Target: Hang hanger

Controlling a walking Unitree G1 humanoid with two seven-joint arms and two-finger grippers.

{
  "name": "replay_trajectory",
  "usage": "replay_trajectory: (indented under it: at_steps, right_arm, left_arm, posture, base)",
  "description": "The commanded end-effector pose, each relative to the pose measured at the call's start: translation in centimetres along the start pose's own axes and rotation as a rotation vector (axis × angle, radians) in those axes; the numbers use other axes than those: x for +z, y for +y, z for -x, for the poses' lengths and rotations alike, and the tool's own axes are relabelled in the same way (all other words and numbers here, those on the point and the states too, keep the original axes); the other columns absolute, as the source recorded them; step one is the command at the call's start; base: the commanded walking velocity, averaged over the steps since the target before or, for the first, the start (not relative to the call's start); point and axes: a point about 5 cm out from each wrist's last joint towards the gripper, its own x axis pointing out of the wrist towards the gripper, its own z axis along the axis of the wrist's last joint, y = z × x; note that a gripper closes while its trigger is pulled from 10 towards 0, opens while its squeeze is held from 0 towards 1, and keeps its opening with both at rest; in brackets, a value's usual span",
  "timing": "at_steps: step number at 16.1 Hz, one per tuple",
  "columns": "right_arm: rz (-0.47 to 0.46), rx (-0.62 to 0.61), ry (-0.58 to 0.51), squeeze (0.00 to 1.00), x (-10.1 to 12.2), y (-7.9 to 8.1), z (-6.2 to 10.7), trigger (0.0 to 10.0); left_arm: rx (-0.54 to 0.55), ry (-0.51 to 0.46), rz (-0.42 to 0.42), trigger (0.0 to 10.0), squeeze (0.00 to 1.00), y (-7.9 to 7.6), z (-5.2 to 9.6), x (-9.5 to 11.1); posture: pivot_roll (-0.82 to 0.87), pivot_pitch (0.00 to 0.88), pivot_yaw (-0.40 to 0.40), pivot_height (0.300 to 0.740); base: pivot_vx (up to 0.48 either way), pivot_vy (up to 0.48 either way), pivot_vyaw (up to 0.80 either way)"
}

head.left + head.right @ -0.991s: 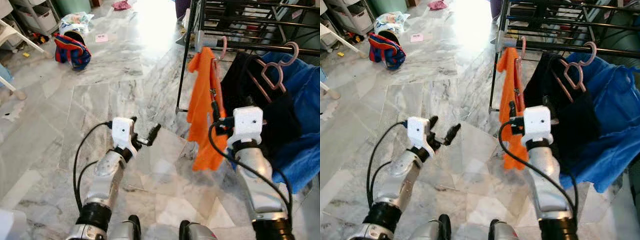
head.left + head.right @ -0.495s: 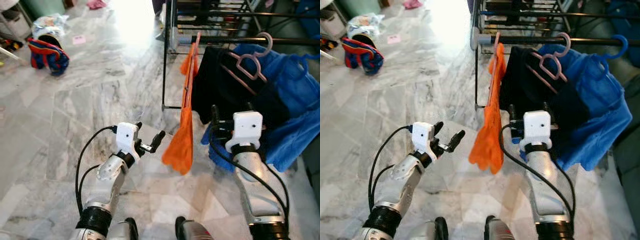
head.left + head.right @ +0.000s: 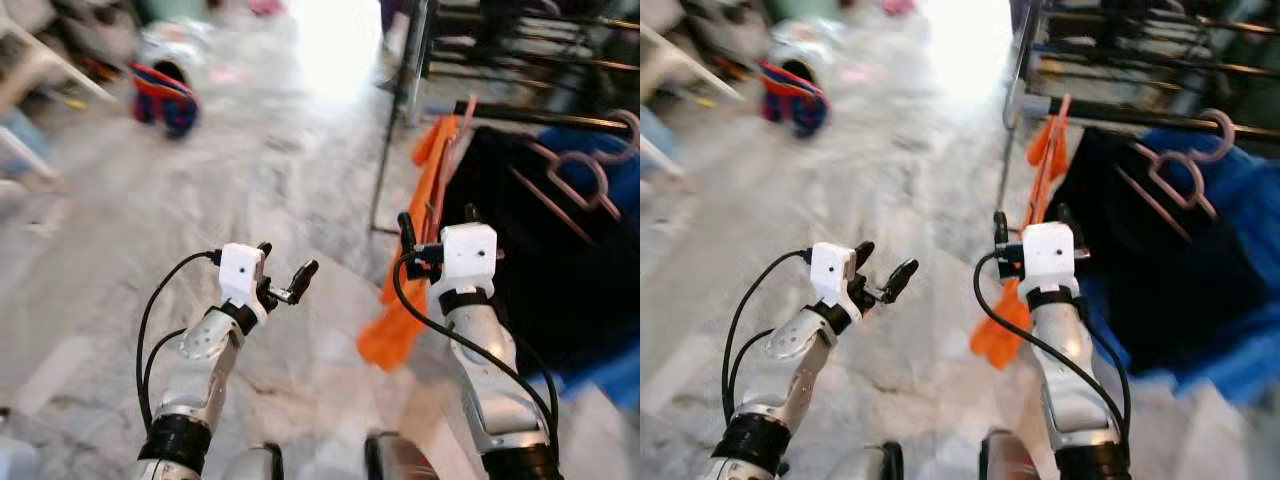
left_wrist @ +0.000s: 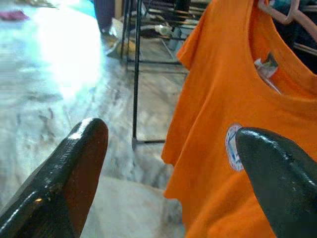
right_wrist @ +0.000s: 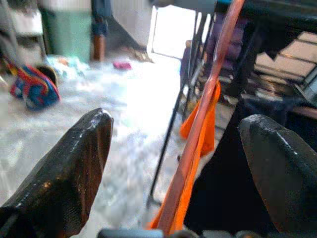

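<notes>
Hanger [image 3: 452, 150] with orange shirt [image 3: 412, 260] on rack rail [image 3: 540, 118], just beyond right hand [image 3: 436, 222]. Right hand's fingers spread wide, empty, raised beside shirt. Left hand [image 3: 284, 272] likewise wide and empty, over marble floor [image 3: 250, 170]. Black garment [image 3: 520, 250] and pink hanger [image 3: 585, 165] further along rail.

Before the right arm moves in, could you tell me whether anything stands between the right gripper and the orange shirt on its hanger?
Nothing visible does. The right gripper is open, and the orange shirt hangs from the rack rail right in front of its fingers. The black garment hangs beside the shirt, not in the path.
</notes>
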Motion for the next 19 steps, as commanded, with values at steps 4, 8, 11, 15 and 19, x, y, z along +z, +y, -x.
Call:
replay_trajectory:
  at_steps: [4, 8, 11, 15, 19]
  right_arm:
    - [0.000, -0.040, 0.031, 0.00, -0.7, -0.6, 0.4, 10.0]
    - [-0.001, -0.042, 0.031, 0.00, -0.7, -0.6, 0.4, 10.0]
    - [-0.001, -0.048, 0.057, 0.00, -1.3, -0.7, 0.5, 10.0]
    - [-0.014, -0.040, 0.082, 0.00, -1.7, -0.8, 0.2, 10.0]
    - [-0.020, -0.011, 0.104, 0.00, -1.9, -0.6, 0.3, 10.0]
  left_arm:
    - [-0.037, 0.016, -0.005, 10.0, 0.00, -0.6, -0.1, -0.2]
    - [-0.038, 0.017, -0.005, 10.0, 0.00, -0.6, 0.0, -0.2]
    - [-0.045, 0.042, 0.007, 10.0, 0.00, -0.9, 0.0, -0.7]
    - [-0.039, 0.046, 0.010, 10.0, 0.00, -0.8, 0.1, -0.7]
    - [-0.028, 0.053, 0.009, 10.0, 0.00, -0.6, 0.4, -0.8]
  posture:
    - [-0.06, 0.235, 0.046, 0.740]
    - [-0.06, 0.235, 0.046, 0.740]
    - [-0.07, 0.237, 0.049, 0.740]
    - [-0.06, 0.237, 0.046, 0.740]
    - [-0.06, 0.239, 0.047, 0.740]
  base:
    - [0.376, 0.000, 0.00]
    - [0.375, 0.000, 0.00]
    - [0.000, 0.000, 0.00]
    - [0.000, 0.000, 0.00]
    - [0.000, 0.000, 0.00]
